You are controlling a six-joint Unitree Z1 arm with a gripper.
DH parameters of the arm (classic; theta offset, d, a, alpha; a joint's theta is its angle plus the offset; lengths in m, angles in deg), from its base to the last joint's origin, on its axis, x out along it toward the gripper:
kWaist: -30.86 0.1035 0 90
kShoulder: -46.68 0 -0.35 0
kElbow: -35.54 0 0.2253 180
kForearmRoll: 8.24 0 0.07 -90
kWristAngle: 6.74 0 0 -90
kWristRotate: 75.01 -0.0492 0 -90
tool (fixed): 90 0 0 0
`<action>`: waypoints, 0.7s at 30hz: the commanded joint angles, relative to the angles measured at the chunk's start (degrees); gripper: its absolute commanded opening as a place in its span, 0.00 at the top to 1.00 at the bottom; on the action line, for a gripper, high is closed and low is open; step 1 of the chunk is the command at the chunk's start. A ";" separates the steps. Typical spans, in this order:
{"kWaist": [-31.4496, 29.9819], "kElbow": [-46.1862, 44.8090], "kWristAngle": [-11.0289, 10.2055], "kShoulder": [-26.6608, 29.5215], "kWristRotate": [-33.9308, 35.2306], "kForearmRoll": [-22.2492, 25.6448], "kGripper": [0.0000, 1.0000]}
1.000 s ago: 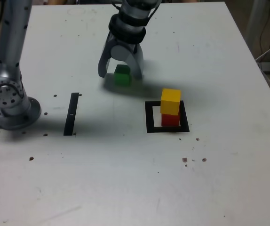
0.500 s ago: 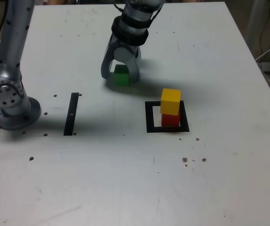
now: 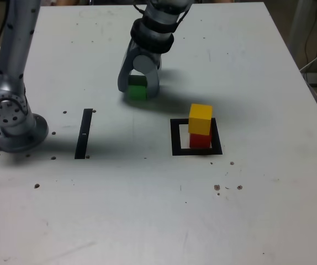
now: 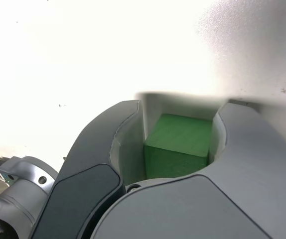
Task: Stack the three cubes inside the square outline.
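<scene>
The green cube (image 3: 137,92) rests on the white table at the back, left of the square in the exterior view. My gripper (image 3: 138,87) reaches down over it, and its two grey fingers press against the cube's sides. In the wrist view the green cube (image 4: 180,144) fills the gap between the curved fingers of the gripper (image 4: 181,107), touching both. The yellow cube (image 3: 200,117) stands on the red cube (image 3: 200,141) inside the square outline (image 3: 176,138), a little toward its right border in the exterior view.
A thin black strip (image 3: 84,133) lies on the table at the exterior view's left. The arm's base (image 3: 12,121) stands further left, near the table edge. Small dark specks dot the tabletop (image 3: 147,210). Cables hang beyond the table's right edge.
The fingers have closed in from a wide straddle until they meet the green cube's sides. The cube has shifted slightly left with them. The yellow and red stack has not moved.
</scene>
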 commanded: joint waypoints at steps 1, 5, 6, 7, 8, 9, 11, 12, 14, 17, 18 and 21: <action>-0.31 0.54 0.12 0.98 0.02 0.61 0.70; -1.98 2.28 0.29 2.76 0.50 2.82 0.70; -2.65 3.04 0.39 3.34 0.67 3.69 0.70; -3.39 3.92 0.59 3.94 0.85 4.65 0.70; -4.47 5.29 0.96 4.67 1.10 6.06 0.70; -5.32 6.48 1.28 5.15 1.33 7.24 0.70; -7.11 9.17 1.89 5.93 2.02 9.90 0.70; -8.00 10.66 2.16 6.24 2.47 11.35 0.70; -9.76 13.80 2.40 6.74 3.51 14.33 0.70; -12.25 18.34 2.60 7.13 4.91 18.40 0.70; -13.04 19.68 2.74 7.16 5.27 19.49 0.70; -15.25 23.05 3.31 6.98 6.14 21.96 0.70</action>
